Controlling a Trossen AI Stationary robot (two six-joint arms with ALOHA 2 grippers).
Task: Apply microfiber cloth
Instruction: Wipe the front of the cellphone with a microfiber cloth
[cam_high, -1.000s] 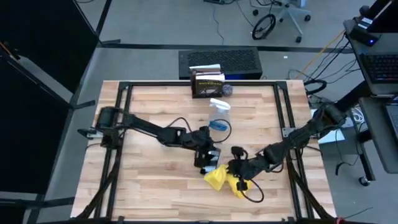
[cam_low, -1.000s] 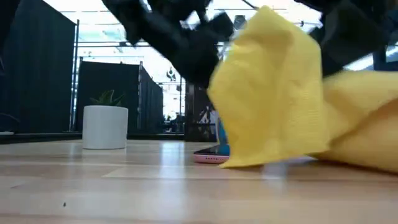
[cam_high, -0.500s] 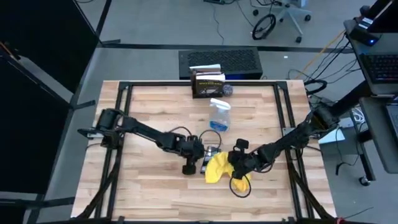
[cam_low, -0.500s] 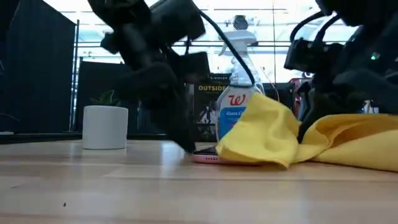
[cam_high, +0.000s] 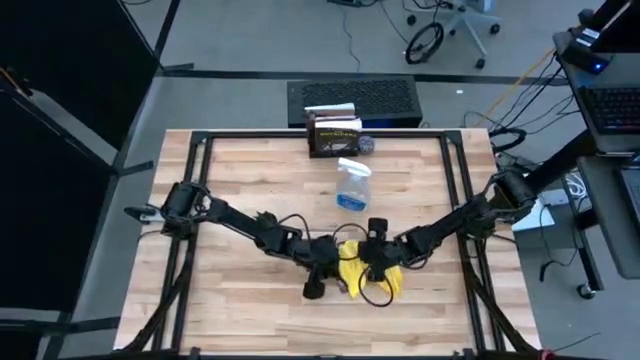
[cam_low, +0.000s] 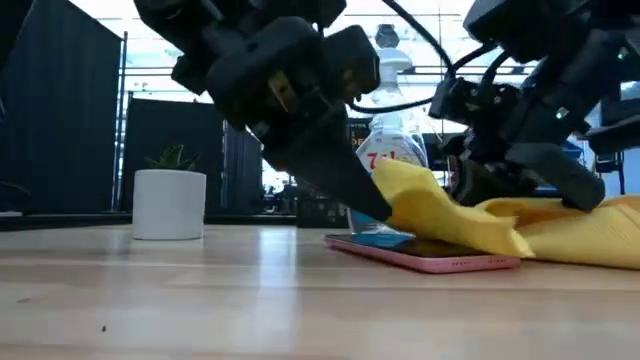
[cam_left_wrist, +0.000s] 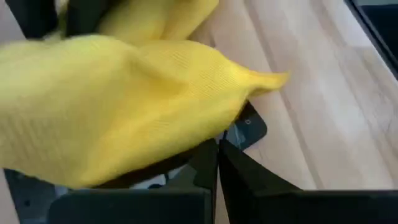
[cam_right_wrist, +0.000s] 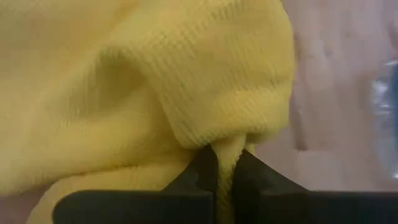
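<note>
Cloth (cam_low: 470, 215) already draped over the phone (cam_low: 425, 257), a fold pinched tight in my right gripper (cam_right_wrist: 225, 163), left gripper (cam_left_wrist: 217, 155) closed and empty just beside it; I judge the wiping itself remains.

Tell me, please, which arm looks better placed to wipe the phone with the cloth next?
Probably the right: the right gripper is pinching a fold of the cloth, which already drapes over the phone. The left gripper is shut beside the phone, holding nothing.
</note>
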